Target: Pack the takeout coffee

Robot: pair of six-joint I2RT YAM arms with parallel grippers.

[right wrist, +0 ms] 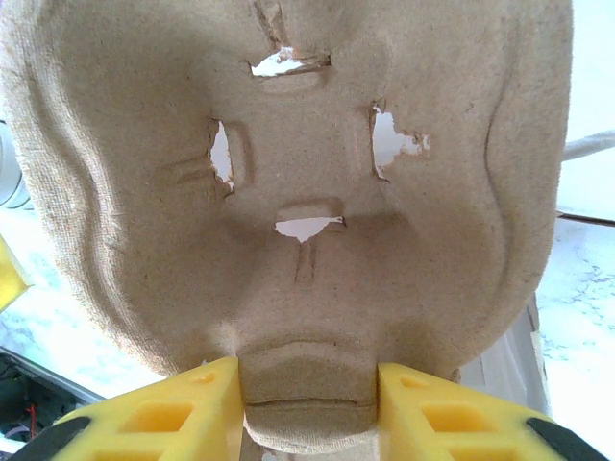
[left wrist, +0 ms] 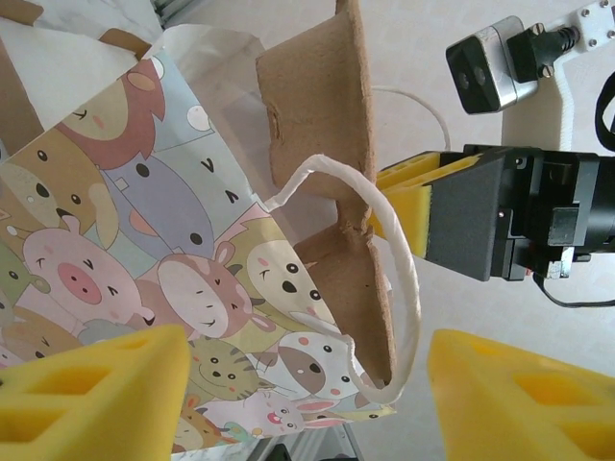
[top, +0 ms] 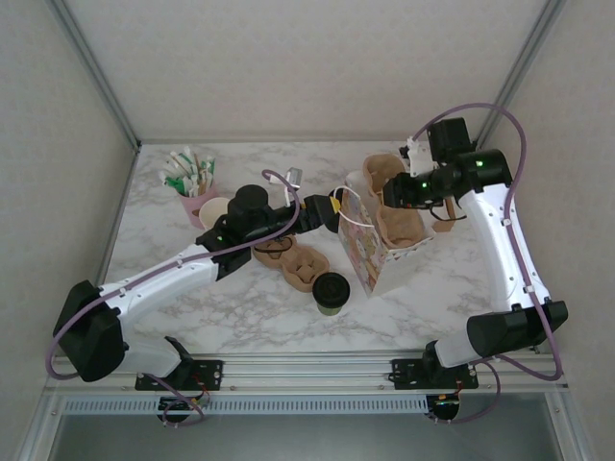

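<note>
The takeout coffee (top: 332, 291), a small cup with a black lid and olive sides, stands upright on the marble table (top: 192, 288) just left of the cartoon-animal paper bag (top: 362, 252). A pulp cup carrier (right wrist: 307, 192) lies lengthwise in the bag's open top. My right gripper (right wrist: 307, 413) is shut on the carrier's edge tab, and it reaches in from the bag's far right (top: 396, 192). My left gripper (left wrist: 307, 403) is open at the bag's left top corner, its yellow fingers (left wrist: 96, 394) wide on either side of the white handle loop (left wrist: 399, 279) and the bag's rim.
A second pulp carrier (top: 293, 261) lies flat on the table between the left arm and the coffee. A pink cup of sachets (top: 192, 197) and cream-rimmed paper cups (top: 213, 208) stand at the back left. Walls close in on both sides.
</note>
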